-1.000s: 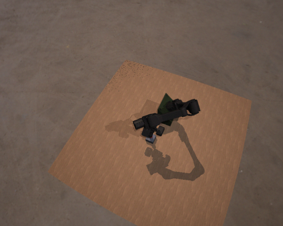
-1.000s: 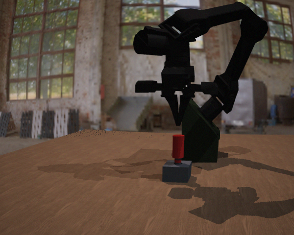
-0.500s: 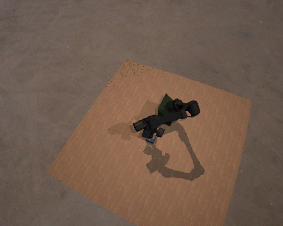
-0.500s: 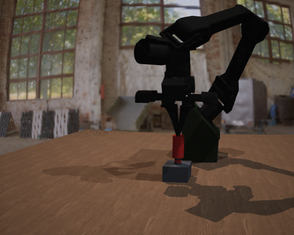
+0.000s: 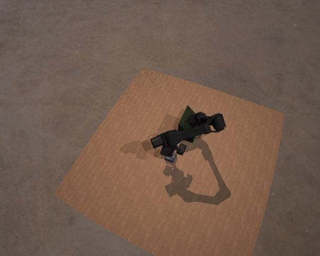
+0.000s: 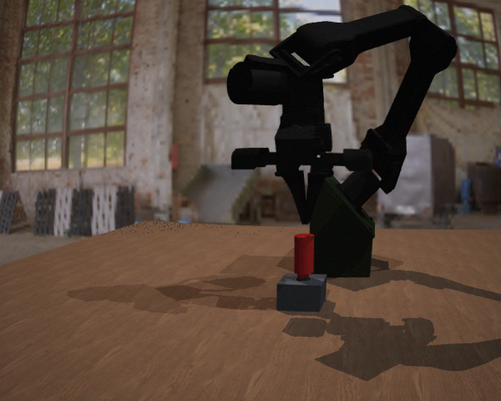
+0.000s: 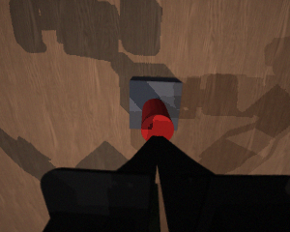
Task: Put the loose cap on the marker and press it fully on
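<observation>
The red cap point(image 6: 304, 254) sits on top of the marker, and the marker stands straight up in the gray holder block point(image 6: 301, 293) on the wooden table point(image 6: 113, 337). Only a little dark bit of the marker shows under the cap, right where it goes into the block. I cannot tell if the cap has clicked all the way down.

The gripper point(image 6: 306, 217) hangs just above the cap with its two fingers squeezed tight together, and there is nothing in between them. In the side view there is a small gap between the finger points and the top of the cap. It looks like the closed tips are meant to push the cap down like a thumb.

Here is what could go wrong. In the wrist view the finger points sit over the near edge of the cap point(image 7: 157, 125), not over its middle. A push on the edge could tip the cap sideways or make the tips slide off it. A crooked push could also lean the marker or scoot the block across the table, since the block looks small and light. If the arm stops too soon, the cap may stay loose
</observation>
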Robot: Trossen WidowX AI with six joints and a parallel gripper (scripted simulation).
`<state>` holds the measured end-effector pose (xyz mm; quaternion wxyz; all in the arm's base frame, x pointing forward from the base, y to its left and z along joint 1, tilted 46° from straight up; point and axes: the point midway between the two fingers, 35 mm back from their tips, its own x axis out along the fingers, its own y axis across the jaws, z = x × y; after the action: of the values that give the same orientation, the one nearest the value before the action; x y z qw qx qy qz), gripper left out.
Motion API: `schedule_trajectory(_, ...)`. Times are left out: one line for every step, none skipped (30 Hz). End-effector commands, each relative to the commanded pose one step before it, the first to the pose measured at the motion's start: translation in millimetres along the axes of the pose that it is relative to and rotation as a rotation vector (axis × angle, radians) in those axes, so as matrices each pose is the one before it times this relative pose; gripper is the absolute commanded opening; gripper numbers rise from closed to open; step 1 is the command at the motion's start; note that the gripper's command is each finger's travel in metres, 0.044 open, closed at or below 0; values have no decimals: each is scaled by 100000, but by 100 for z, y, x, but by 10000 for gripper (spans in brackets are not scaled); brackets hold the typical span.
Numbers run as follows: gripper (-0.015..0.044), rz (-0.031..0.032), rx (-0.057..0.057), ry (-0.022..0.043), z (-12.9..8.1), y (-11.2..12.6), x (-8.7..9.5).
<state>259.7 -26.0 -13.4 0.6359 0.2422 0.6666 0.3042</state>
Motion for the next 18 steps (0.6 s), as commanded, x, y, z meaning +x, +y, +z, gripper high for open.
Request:
schedule_trajectory(0,-1595,-781,-2270,338,-356,-5243)
schedule_trajectory(0,96,-2,58,-122,58,-1228)
schedule_trajectory(0,82,-7,37,-98,52,-739)
schedule_trajectory(0,31,-3,12,-37,20,-246)
schedule_trajectory(0,0,0,0,0,0,0)
schedule_trajectory(0,0,0,0,0,0,0)
schedule_trajectory(0,0,0,0,0,0,0)
schedule_trajectory(0,0,0,0,0,0,0)
schedule_trajectory(26,0,0,0,0,0,0)
schedule_trajectory(53,0,0,0,0,0,0)
schedule_trajectory(79,0,0,0,0,0,0)
schedule_trajectory(105,0,0,0,0,0,0)
schedule_trajectory(131,0,0,0,0,0,0)
schedule_trajectory(157,0,0,0,0,0,0)
schedule_trajectory(184,0,0,0,0,0,0)
schedule_trajectory(210,0,0,0,0,0,0)
schedule_trajectory(236,0,0,0,0,0,0)
schedule_trajectory(262,0,0,0,0,0,0)
